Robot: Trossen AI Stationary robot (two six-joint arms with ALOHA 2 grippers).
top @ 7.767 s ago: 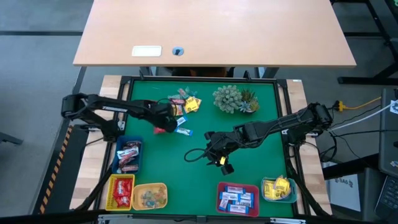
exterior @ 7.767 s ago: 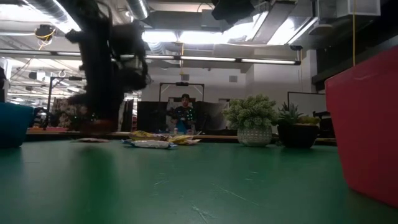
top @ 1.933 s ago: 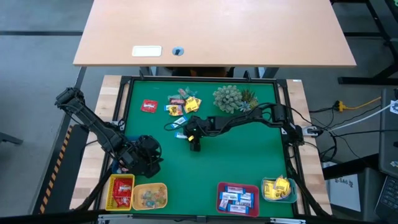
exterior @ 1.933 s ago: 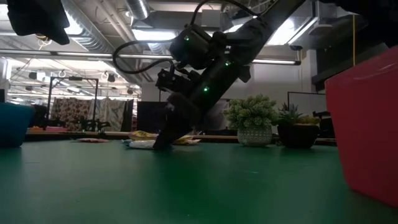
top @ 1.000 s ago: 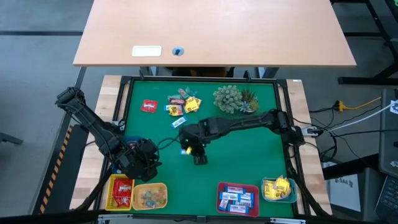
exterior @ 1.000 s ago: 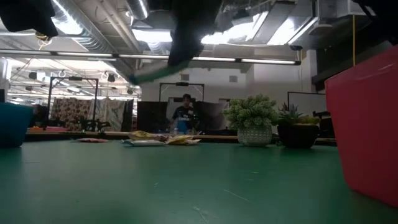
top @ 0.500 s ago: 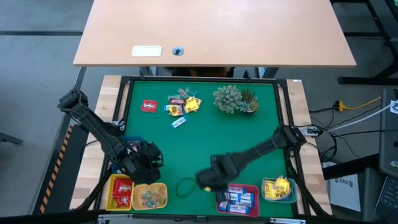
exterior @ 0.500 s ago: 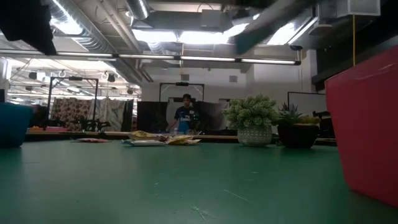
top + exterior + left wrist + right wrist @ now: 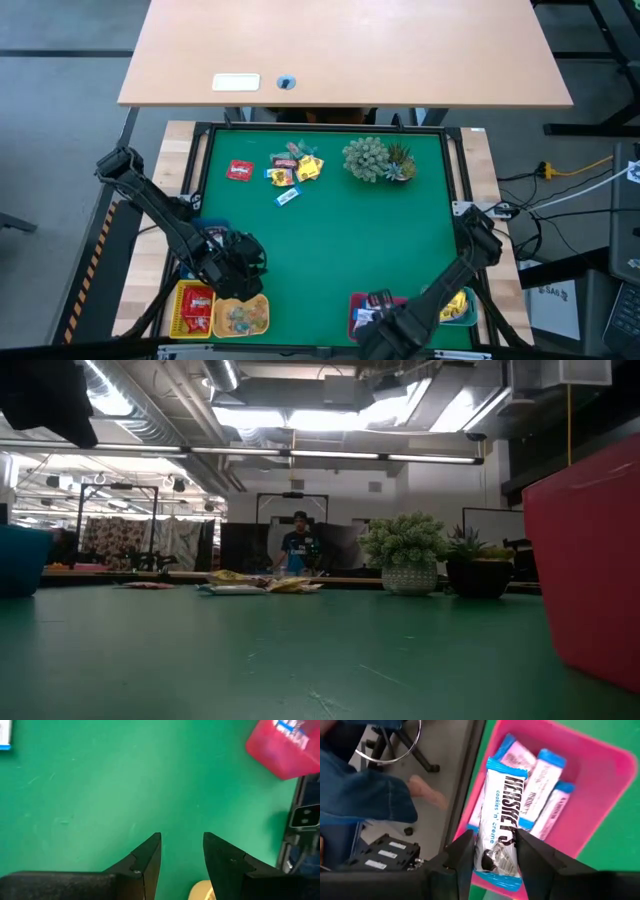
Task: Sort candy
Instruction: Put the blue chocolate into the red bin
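My right gripper point(image 9: 494, 840) is over the pink tray point(image 9: 353, 310) at the near edge, shut on a blue-and-white candy bar point(image 9: 501, 810). More blue-and-white candies point(image 9: 537, 785) lie in that tray. Loose candy point(image 9: 292, 168) lies in a small pile at the far side of the green mat, with a red piece point(image 9: 240, 171) and a blue-and-white piece point(image 9: 288, 197) beside it. My left gripper point(image 9: 182, 837) hovers open over bare mat, next to the yellow tray point(image 9: 240, 316). My right gripper pinches the candy bar between its two fingers, one on each long edge point(image 9: 482, 847), near one end of the bar. The fingers come from above, pointing down. The bar's printed face is toward the wrist camera, and it hangs over the pink tray's candies.
A pale orange tray point(image 9: 193, 307) and the yellow tray hold candy at the near left. A blue tray point(image 9: 205, 232) is partly under my left arm. A teal tray point(image 9: 452, 305) sits at the near right. A spiky plant point(image 9: 375, 160) stands at the far side. A person's leg point(image 9: 365, 795) shows beyond the table edge.
My right gripper has swept from the middle of the mat to the near edge and now stands over the pink tray, carrying the candy bar and tipping to point straight down. My left gripper has risen and moved toward the yellow tray.
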